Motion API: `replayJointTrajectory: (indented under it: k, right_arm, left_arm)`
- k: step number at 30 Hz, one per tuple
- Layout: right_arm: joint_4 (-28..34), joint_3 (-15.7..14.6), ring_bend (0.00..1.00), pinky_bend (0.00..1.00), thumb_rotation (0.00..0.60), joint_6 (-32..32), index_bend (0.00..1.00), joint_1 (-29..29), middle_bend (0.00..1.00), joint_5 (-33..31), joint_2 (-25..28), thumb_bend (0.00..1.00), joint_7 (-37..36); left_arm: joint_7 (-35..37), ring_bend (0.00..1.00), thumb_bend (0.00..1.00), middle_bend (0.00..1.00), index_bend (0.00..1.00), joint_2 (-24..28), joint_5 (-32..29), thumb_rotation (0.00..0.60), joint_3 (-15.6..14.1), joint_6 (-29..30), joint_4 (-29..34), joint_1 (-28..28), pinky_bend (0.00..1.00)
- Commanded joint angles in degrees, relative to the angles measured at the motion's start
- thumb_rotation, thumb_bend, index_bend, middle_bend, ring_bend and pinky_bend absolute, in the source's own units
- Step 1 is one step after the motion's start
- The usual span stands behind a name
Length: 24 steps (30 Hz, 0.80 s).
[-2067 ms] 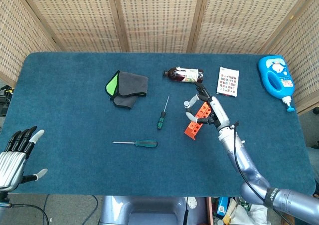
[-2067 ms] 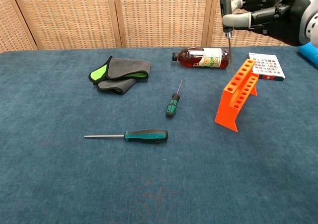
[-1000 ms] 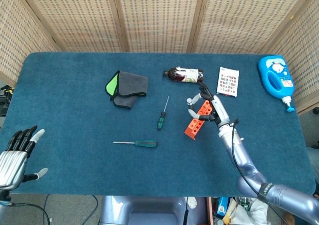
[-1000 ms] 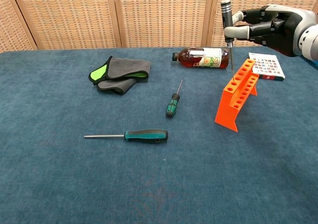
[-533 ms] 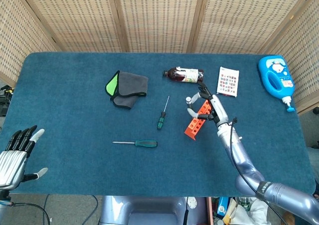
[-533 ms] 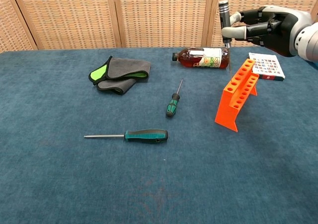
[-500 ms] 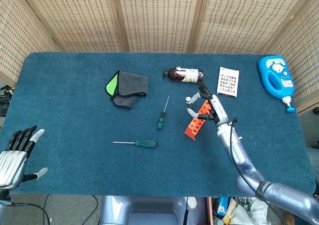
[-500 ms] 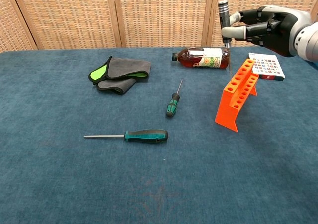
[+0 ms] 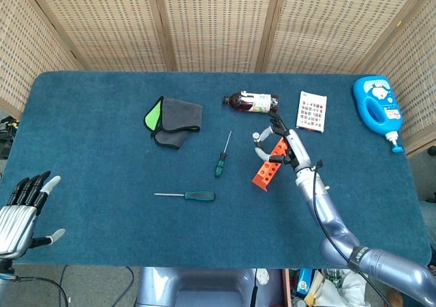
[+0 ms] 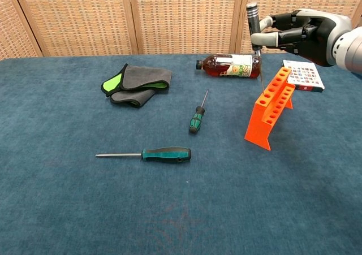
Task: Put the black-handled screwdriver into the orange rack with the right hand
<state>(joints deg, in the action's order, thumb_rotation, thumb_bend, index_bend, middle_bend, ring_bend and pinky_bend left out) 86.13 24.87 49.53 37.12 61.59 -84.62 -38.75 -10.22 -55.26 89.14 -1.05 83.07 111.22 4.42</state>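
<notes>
Fingers: the right hand [image 10: 308, 33] has its fingers [image 10: 266, 38] grasping the black-handled screwdriver [image 10: 253, 18] upright, shaft down over the orange rack [image 10: 270, 104].
Left hand [image 9: 19, 212]: fingers spread, holding nothing.
Around: bottle [image 10: 231, 65] behind; two green-handled screwdrivers [image 10: 165, 154] on the desk [image 10: 85, 210].
Unclear: shaft tip against the rack.

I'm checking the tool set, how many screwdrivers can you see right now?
3: a black-handled screwdriver held upright by the right robot hand over the orange rack, and two green-handled ones lying on the table, one mid-table, one nearer.
</notes>
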Motion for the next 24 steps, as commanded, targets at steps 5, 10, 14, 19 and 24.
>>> replayJointTrajectory:
  k: [5,10,14,19,24]
  right_arm:
    - [-0.2,-0.3,0.00,0.00,0.600,-0.2,0.64,-0.4,0.01,0.4,-0.3,0.36,-0.9]
    - [0.3,0.0,0.00,0.00,0.600,-0.1,0.64,-0.3,0.01,1.1,-0.3,0.36,-1.6]
    - [0.4,0.1,0.00,0.00,0.600,0.0,0.64,-0.1,0.01,1.2,-0.5,0.36,-1.1]
    - [-0.2,-0.1,0.00,0.00,0.600,-0.1,0.64,-0.2,0.01,0.7,-0.8,0.36,-1.1]
    - [-0.7,-0.2,0.00,0.00,0.600,-0.3,0.64,-0.4,0.01,1.0,-0.7,0.36,-1.6]
  left_arm:
    - [0.2,0.00,0.00,0.00,0.00,0.1,0.2,0.600,-0.1,0.0,0.0,0.0,0.00]
    - [0.2,0.00,0.00,0.00,0.00,0.1,0.2,0.600,-0.1,-0.1,0.0,0.0,0.00]
    - [0.2,0.00,0.00,0.00,0.00,0.1,0.2,0.600,-0.1,-0.1,0.0,0.1,0.00]
    - [0.5,0.00,0.00,0.00,0.00,0.2,0.2,0.600,-0.1,0.1,-0.1,0.0,0.00]
    - [0.5,0.00,0.00,0.00,0.00,0.2,0.3,0.600,-0.2,0.0,-0.1,0.0,0.00]
